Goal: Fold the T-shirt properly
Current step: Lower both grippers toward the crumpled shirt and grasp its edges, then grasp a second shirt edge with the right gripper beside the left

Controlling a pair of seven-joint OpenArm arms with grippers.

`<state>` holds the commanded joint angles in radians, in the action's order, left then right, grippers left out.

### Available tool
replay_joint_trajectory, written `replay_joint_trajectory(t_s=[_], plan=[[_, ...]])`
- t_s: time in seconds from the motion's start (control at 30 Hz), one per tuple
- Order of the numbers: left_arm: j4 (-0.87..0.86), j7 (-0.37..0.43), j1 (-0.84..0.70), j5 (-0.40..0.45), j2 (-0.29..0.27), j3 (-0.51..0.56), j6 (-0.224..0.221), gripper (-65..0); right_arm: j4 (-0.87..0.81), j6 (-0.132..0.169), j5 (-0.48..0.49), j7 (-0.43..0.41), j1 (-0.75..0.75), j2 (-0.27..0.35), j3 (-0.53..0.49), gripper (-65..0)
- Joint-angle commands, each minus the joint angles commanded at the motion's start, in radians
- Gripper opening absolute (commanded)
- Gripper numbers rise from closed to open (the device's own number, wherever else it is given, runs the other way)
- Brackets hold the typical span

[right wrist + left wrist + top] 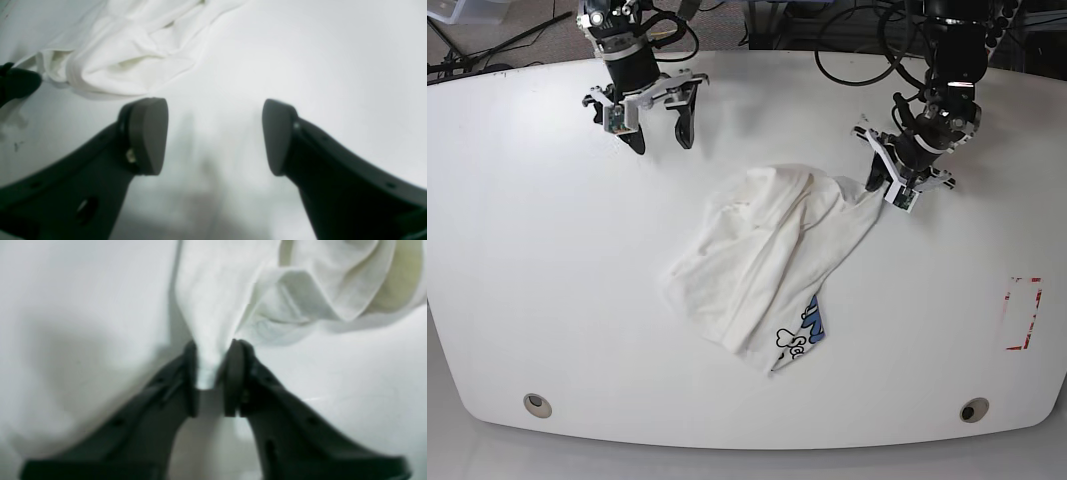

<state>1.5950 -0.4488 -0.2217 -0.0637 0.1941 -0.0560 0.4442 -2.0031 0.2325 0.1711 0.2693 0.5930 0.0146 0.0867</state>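
In the left wrist view, the left end effector is clamped on a pinched edge of the white T-shirt, whose folds bunch above the dark fingers. In the right wrist view, the right end effector hangs with its fingers spread wide over bare table, the crumpled shirt lying near its upper left. In the base view, the shirt lies rumpled at the table's centre, a blue print showing at its lower corner.
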Motion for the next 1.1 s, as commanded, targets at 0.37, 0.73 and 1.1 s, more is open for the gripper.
replay_joint_trajectory(t_s=[0.37,0.73,1.1], plan=[[0.221,0.000,-0.115,-0.002,-0.002,-0.103,0.000,-65.0,0.089,0.095,0.180,0.394,-0.296,-0.003,0.011,-21.7],[0.301,0.000,-0.176,-0.003,-0.002,-0.172,0.005,-65.0,0.267,0.140,0.334,0.568,-0.411,-0.025,0.002,-21.9],[0.307,0.000,-0.190,-0.003,-0.003,-0.173,0.005,-65.0,0.439,0.138,0.342,0.578,-0.500,-0.029,0.000,-22.0]])
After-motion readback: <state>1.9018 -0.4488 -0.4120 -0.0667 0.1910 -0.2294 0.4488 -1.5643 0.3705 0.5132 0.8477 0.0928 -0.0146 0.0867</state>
